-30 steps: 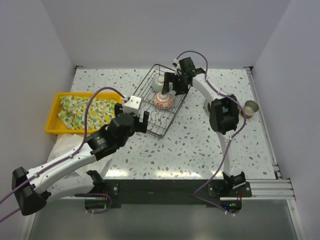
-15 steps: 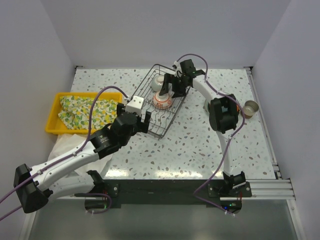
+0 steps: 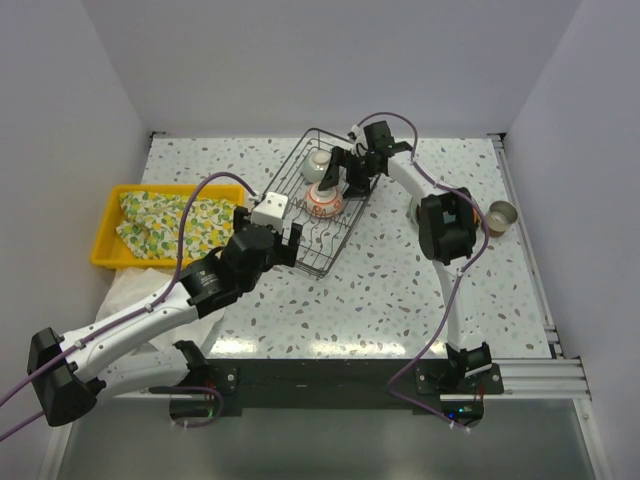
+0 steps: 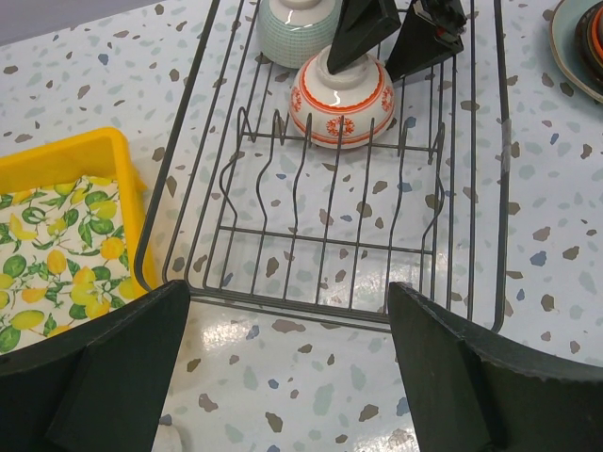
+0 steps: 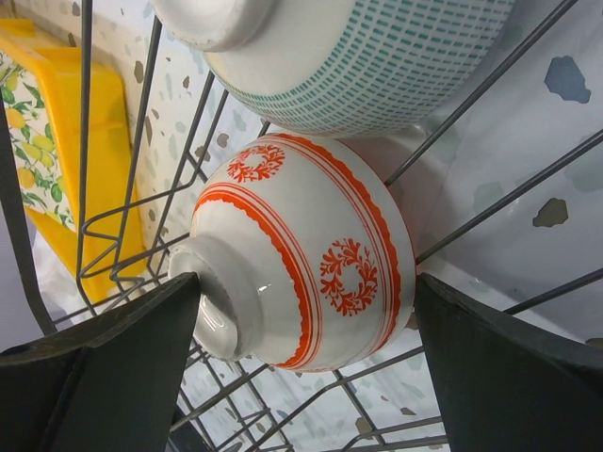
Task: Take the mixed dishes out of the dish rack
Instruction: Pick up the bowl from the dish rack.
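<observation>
Reaching gripper: the right gripper (image 5: pixel 303 311) is lowered into the far end of the dish rack (image 3: pixel 315 245), with its jaws spread wide on either side of the red-patterned bowl (image 5: pixel 311 250). Nothing is grasped yet, and whether a finger already brushes the foot ring cannot be told.
Red-patterned bowl: it is propped upside down and tilted against the tines, foot ring outward, as dishes are left to drain. In this pose the rounded flanks are offered to a side-on pinch.
Celadon bowl (image 5: pixel 377 66): it is also inverted and sits pressed close behind the red one. This is judged to be why the nearer bowl is addressed first.
Left gripper (image 4: pixel 287 297): it is held released and empty, just short of the rack's near rim. It is probably kept there so the other arm's reach is not crowded.
Rack contents: only the two bowls are seen inside, and the near half is bare wire.
Beige cup (image 3: pixel 498 216): it is set on the table, well apart to the right.
Yellow tray (image 4: pixel 94 155): it lies left of the rack, lined with a lemon-print cloth (image 4: pixel 52 254).
Risk: a slip on the glazed curve is to be expected if the pinch is placed too high.
</observation>
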### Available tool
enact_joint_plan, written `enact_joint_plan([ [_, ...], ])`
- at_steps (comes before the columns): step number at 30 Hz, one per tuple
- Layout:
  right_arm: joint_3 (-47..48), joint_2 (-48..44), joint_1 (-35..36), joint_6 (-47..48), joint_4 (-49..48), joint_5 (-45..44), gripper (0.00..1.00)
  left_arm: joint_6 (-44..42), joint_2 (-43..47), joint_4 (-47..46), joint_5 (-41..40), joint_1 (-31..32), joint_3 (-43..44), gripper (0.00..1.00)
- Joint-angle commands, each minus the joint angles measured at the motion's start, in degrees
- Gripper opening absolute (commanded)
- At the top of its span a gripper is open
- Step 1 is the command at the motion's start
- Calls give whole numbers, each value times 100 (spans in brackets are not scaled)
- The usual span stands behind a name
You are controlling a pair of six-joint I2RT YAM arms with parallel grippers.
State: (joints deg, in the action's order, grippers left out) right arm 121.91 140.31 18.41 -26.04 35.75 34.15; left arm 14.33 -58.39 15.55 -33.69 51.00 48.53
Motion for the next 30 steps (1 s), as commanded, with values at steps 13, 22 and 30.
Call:
enact_joint_plan([
  [13, 0, -592, 13, -252, 82, 276, 55, 44, 91, -158, 82, -29, 192, 91],
  [22, -325, -1111, 13, -375, -437, 206, 29, 79, 161, -158, 117, -29, 148, 91],
  [30, -448, -1365, 22, -235, -569, 13, 20, 149, 284, -158, 65, -29, 86, 91],
])
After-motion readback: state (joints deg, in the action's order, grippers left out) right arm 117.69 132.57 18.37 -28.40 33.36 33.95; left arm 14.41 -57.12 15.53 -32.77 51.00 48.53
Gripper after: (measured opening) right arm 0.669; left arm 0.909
